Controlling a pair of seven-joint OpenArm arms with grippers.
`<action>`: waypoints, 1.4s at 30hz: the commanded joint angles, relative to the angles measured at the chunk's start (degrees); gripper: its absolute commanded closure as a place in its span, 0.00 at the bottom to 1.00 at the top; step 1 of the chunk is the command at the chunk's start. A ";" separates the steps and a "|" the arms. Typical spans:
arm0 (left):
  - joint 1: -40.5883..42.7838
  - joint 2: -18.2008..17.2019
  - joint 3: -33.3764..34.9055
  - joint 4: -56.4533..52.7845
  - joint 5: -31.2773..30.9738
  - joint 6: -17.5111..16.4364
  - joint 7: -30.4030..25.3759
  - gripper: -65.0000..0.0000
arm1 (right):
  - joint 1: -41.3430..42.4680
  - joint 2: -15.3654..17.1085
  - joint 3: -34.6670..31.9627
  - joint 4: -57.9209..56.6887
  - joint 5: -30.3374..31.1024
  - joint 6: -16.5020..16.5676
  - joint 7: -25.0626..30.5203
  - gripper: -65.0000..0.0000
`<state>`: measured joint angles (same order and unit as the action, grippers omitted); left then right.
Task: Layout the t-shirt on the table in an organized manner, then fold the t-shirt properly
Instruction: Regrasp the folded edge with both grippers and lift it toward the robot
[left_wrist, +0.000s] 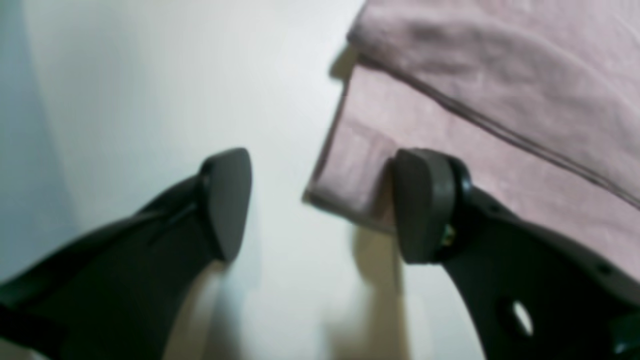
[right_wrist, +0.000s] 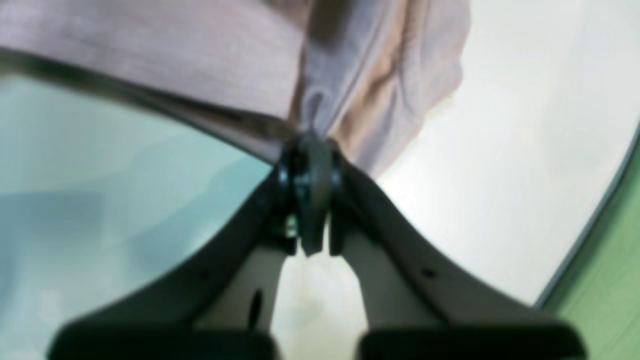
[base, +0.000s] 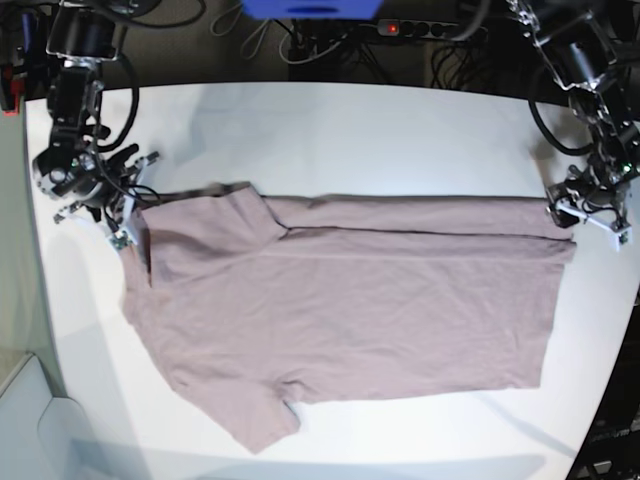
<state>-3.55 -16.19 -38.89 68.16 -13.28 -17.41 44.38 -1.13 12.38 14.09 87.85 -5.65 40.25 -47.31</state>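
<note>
The t-shirt lies spread sideways across the middle of the table: collar end toward the right gripper, hem end toward the left gripper. The long edge nearest the camera is single and open, with one short sleeve poking out toward the near table rim. The far long edge has been turned in over the body, leaving a straight crease that runs the shirt's length. By that, the laying-out looks finished and the first lengthwise fold is in hand.

At the shirt's collar-end far corner, the right gripper has its fingers pressed together, pinching a bunch of cloth that rises in soft pleats from the pads (the wrist view shows the fabric gathered right at the tips). At the hem-end far corner, the left gripper stands with fingers spread wide, one pad over the stitched hem corner and the other out over bare table; it holds nothing.

The next move probably calls for the left gripper either to close on that hem corner or to back away, so both ends move evenly and the crease stays straight.

The cloth is matte dusty-pink cotton, limp and lightly wrinkled, with a double-stitched hem. The tabletop is smooth, glossy white, with a rounded edge.
</note>
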 joint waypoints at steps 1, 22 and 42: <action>-0.45 -0.65 -0.09 0.37 -0.48 -0.04 0.50 0.41 | 0.82 0.76 0.20 1.16 0.16 -0.25 0.85 1.00; 1.13 -2.14 -0.27 11.44 -0.57 -0.04 6.92 1.00 | 0.82 2.96 -0.06 8.01 0.07 -0.25 0.23 1.00; -11.79 -2.85 -0.01 14.87 0.05 0.05 14.48 1.00 | 13.65 10.96 -12.90 10.74 -2.39 -0.25 -7.50 1.00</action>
<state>-14.13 -17.80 -38.81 82.13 -13.10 -17.67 59.96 11.25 22.57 0.78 97.82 -7.33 40.25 -54.89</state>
